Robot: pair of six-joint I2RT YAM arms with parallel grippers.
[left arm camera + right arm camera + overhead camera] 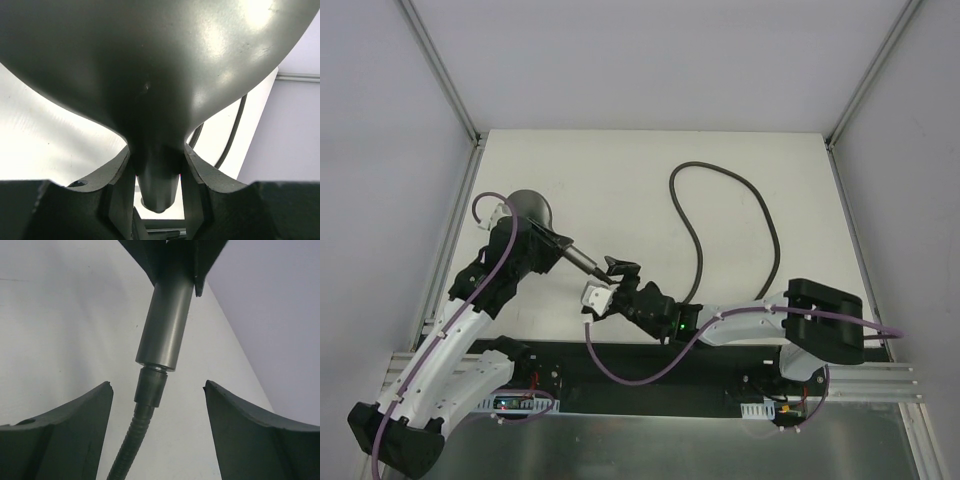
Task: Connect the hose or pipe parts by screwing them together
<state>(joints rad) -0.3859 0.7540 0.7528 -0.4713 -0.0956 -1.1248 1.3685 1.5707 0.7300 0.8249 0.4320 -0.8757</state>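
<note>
Left arm [455, 345] and right arm [745, 322]: white shells, black joints; a purple cable [630, 381] loops behind the black right gripper [613, 275].

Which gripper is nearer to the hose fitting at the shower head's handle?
The right gripper. Its open fingers flank the hose fitting without touching it. The left gripper grips the shower head farther up its handle.

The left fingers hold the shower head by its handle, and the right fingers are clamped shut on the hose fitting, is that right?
Not quite. The left fingers do hold the shower head by its handle, but the right wrist view shows the right fingers open on either side of the hose fitting.
</note>
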